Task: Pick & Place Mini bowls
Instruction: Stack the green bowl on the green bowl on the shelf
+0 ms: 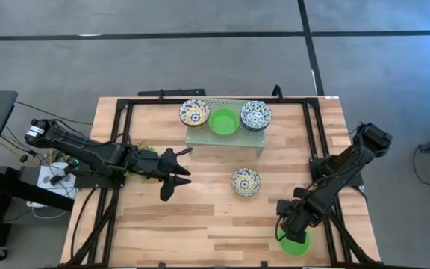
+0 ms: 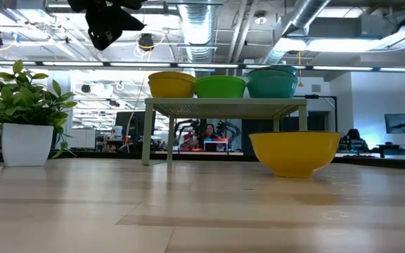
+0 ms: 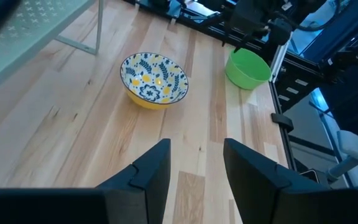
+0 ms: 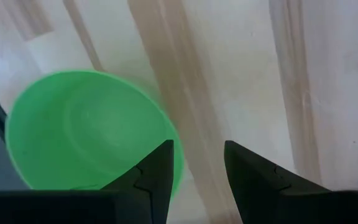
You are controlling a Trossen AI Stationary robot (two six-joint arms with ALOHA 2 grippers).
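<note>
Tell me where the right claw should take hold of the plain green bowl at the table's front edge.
Grip the rim of the plain green round bowl, probably from above, one finger inside and one outside the wall. It sits upright and open, and the right claw, open, hangs beside its rim already.

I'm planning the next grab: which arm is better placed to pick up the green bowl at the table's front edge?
The right arm. Its right gripper hangs open directly over the green bowl, seen close in its wrist view. The left gripper waits open across the table.
</note>
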